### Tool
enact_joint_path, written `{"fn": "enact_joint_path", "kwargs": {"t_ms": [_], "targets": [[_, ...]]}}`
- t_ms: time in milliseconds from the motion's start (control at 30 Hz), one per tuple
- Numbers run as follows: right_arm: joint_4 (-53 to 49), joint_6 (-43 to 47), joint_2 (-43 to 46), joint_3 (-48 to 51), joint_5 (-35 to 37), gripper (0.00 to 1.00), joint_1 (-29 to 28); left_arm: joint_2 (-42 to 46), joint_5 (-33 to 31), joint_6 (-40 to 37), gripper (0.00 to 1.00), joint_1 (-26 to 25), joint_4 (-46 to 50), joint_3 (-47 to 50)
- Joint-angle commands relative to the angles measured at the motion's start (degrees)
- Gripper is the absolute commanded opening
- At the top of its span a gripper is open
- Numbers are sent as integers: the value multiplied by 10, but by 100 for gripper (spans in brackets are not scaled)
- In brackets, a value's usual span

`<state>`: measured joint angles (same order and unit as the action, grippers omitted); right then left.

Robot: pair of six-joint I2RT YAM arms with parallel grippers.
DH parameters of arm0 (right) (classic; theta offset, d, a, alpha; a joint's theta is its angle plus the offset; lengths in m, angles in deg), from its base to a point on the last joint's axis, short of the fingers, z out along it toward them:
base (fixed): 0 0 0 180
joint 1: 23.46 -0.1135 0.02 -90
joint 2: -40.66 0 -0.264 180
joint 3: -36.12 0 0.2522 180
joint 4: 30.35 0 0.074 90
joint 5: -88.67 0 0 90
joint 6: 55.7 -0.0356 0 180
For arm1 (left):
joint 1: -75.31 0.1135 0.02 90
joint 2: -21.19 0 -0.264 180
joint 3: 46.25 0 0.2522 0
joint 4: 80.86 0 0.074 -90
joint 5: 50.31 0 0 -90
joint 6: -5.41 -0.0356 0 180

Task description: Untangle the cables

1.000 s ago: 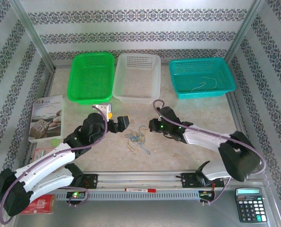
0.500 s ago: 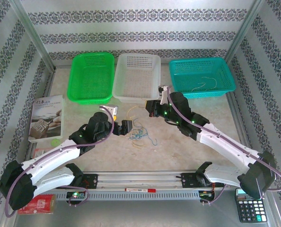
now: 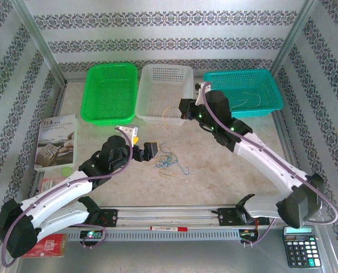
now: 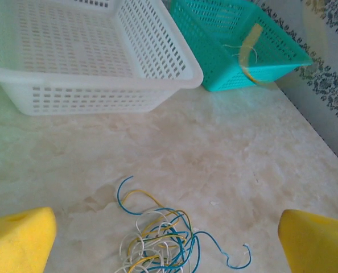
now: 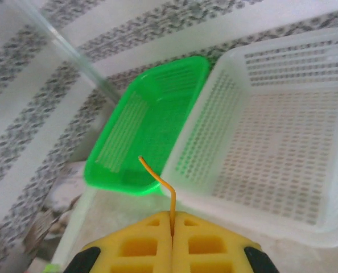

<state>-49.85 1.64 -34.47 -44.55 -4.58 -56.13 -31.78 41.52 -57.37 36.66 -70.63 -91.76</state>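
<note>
Right gripper (image 5: 172,230) I see pinched tight on one orange-yellow wire (image 5: 157,181), seemingly above the white basket (image 5: 283,136); left gripper (image 3: 151,149) gapes wide, empty, beside the tangle (image 3: 167,161).

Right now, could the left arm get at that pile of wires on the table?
Probably yes. The left gripper hangs open just beside the wires, only bare table between them; the right gripper, pinching a yellow wire, is away by the white basket.

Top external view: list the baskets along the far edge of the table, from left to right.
green basket → white basket → teal basket
</note>
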Motion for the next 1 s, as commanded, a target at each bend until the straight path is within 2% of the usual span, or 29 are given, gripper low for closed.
{"fn": "enact_joint_path", "kwargs": {"t_ms": [0, 233, 300, 367, 400, 500, 700, 967], "targets": [[7, 29, -66, -52, 32, 0, 31, 18, -29, 13, 100, -7, -9, 14], [-7, 40, -238, -187, 32, 2, 68, 20, -34, 20, 100, -8, 0, 8], [-20, 46, -283, -225, 23, 33, 73, 22, -36, 20, 100, -7, 2, 5], [-36, 55, -308, -251, 9, 50, 76, 22, -38, 20, 100, -8, 5, 0], [-44, 58, -312, -258, 1, 53, 76, 23, -39, 21, 100, -7, 9, -2], [-37, 65, -287, -231, -10, 54, 68, 23, -39, 20, 100, -7, 13, -5], [-14, 65, -183, -111, -19, 53, 35, 17, -44, 28, 100, -7, -1, 8], [0, 41, -15, 107, 8, 47, -82, 12, -73, 54, 100, -7, 38, 15]]}}
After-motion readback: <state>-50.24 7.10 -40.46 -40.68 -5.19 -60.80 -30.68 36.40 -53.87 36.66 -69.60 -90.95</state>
